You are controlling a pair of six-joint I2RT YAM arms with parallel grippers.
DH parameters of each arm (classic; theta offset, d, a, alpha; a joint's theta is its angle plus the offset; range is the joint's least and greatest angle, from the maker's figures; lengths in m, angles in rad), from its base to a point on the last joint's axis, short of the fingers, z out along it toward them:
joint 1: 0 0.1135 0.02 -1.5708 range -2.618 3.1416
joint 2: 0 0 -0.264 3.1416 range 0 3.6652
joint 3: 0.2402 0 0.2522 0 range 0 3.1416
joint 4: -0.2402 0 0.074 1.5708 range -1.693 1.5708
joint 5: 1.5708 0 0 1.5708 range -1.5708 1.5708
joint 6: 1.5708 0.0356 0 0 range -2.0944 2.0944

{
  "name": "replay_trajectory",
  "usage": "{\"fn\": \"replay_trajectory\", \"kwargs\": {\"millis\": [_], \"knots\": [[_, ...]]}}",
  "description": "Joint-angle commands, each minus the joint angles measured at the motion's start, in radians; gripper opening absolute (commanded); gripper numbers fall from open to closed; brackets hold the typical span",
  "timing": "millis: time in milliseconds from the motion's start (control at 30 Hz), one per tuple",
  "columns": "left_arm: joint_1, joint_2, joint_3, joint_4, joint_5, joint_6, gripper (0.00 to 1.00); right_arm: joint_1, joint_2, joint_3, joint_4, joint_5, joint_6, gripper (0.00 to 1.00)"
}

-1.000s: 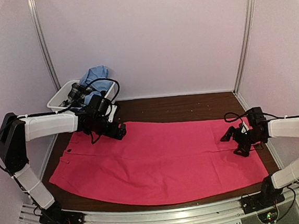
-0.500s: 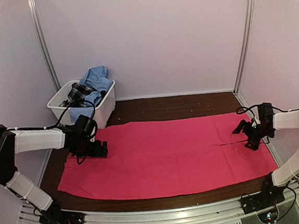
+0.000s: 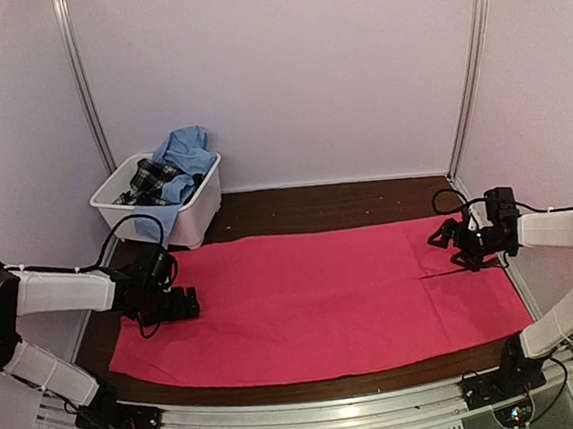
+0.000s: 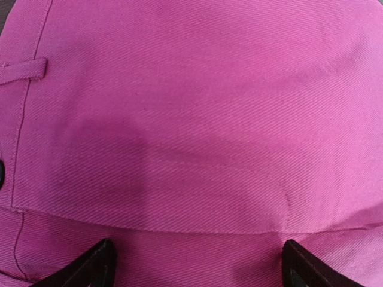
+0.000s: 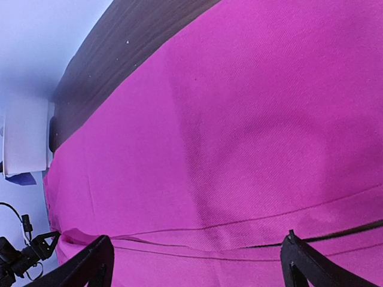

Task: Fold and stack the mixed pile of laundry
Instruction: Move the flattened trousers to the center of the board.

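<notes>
Bright pink-red cloth (image 3: 313,292) lies spread flat across the dark wooden tabletop (image 3: 326,203). Both arms reach low and outstretched. The left tool (image 3: 186,304) sits over the cloth's left end and the right tool (image 3: 449,238) over its right end, each spread wide and grasping nothing. One light blue collared shirt (image 3: 185,148) and one black-and-white plaid garment (image 3: 148,176) sit bunched in the single white plastic tub (image 3: 189,221), their lower parts hidden by its walls.

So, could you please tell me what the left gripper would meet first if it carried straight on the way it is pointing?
The pink-red cloth: the left gripper points its open jaws at it with nothing between. How near it is, I cannot tell.
</notes>
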Motion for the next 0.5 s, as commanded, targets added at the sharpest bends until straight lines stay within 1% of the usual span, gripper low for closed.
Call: {"fn": "replay_trajectory", "kwargs": {"millis": [0,100,200,333,467], "knots": [[0.001,-0.026,-0.074,-0.147,0.057,-0.088,0.98,0.053,0.116,0.044,0.092,-0.013,-0.03,0.95],[0.001,-0.063,-0.07,-0.172,0.046,-0.09,0.98,0.078,0.181,0.041,0.111,-0.007,-0.027,0.92],[0.01,-0.075,-0.072,-0.174,0.064,-0.098,0.98,0.085,0.201,0.015,0.103,0.031,-0.004,0.9],[0.045,-0.094,-0.101,-0.165,0.093,-0.11,0.98,0.084,0.174,-0.043,0.067,0.104,0.026,0.92],[0.073,-0.124,-0.106,-0.169,0.084,-0.111,0.98,0.084,0.133,-0.12,0.049,0.101,0.056,0.92]]}}
